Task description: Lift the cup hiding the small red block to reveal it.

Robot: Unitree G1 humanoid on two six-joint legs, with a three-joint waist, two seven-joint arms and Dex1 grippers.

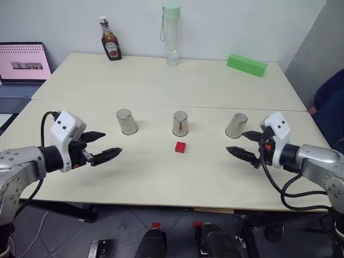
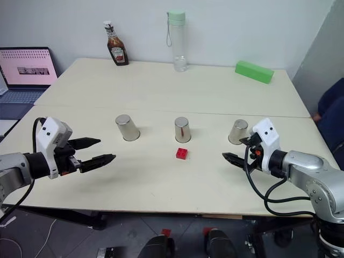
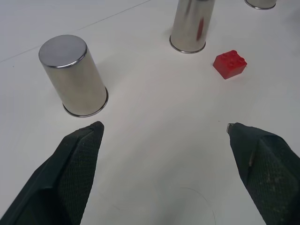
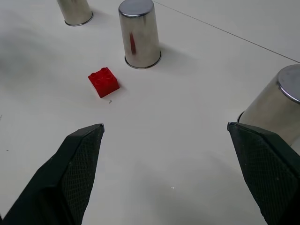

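Observation:
Three alike silver cups stand upside down in a row: the left cup (image 1: 127, 121), the middle cup (image 1: 180, 123) and the right cup (image 1: 236, 125). The small red block (image 1: 181, 147) lies bare on the cream table (image 1: 161, 183), just in front of the middle cup, with no cup over it. My left gripper (image 1: 112, 143) hovers open in front of the left cup, apart from it. Beside the right cup, a little nearer to me, my right gripper (image 1: 235, 141) is open and holds nothing. The right wrist view shows the block (image 4: 103, 81) and the middle cup (image 4: 138, 33) ahead of the fingers.
Along the table's far edge stand a ketchup bottle (image 1: 110, 45), a clear water bottle (image 1: 171, 35) and a long green block (image 1: 246, 64). A laptop (image 1: 24, 64) sits off the far left corner. A dark blue shape (image 1: 330, 99) shows at the right edge.

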